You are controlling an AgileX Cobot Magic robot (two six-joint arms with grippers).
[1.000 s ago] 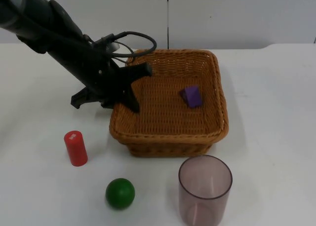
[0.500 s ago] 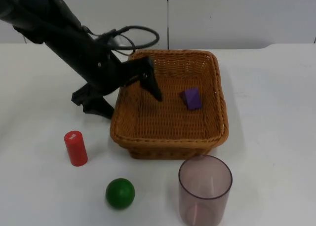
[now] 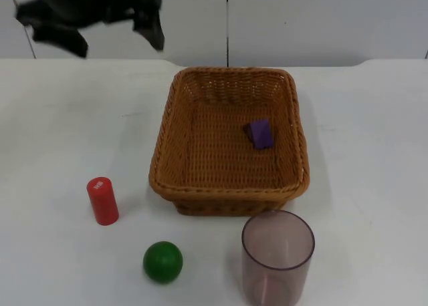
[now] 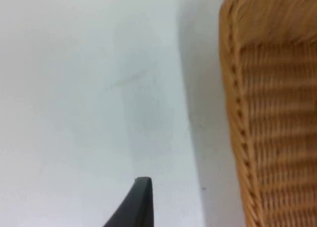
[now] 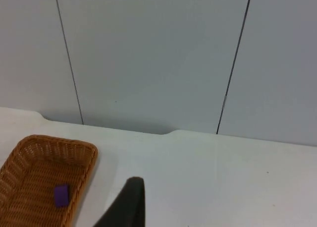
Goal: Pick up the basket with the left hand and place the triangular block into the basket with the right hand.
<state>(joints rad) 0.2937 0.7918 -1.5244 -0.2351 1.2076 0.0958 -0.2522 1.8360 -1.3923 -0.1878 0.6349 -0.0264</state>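
The left gripper (image 3: 90,25) hangs at the upper left of the top view, against the wall, well apart from everything; its fingers (image 3: 152,27) are spread and released, gripping nothing. The right gripper shows one fingertip (image 5: 130,199) in its wrist view, raised and waiting off to the side; whether it is parted or clenched I cannot tell.

The basket (image 3: 167,132) sits on the bench (image 3: 60,119) at mid-frame, and the block (image 3: 259,131) lies inside it, toward its right wall. So the task looks finished.

Risks from here, as I judge them: a left arm dropping back could clip the basket's near rim (image 4: 233,83), which stands just beside its fingertip (image 4: 138,199) in the wrist view, and shove the basket into the cup (image 3: 277,252), which stands just off the front rim. The cylinder (image 3: 101,200) and ball (image 3: 162,261) at lower left could be knocked over or set rolling.

Open bench lies left, right and behind the basket
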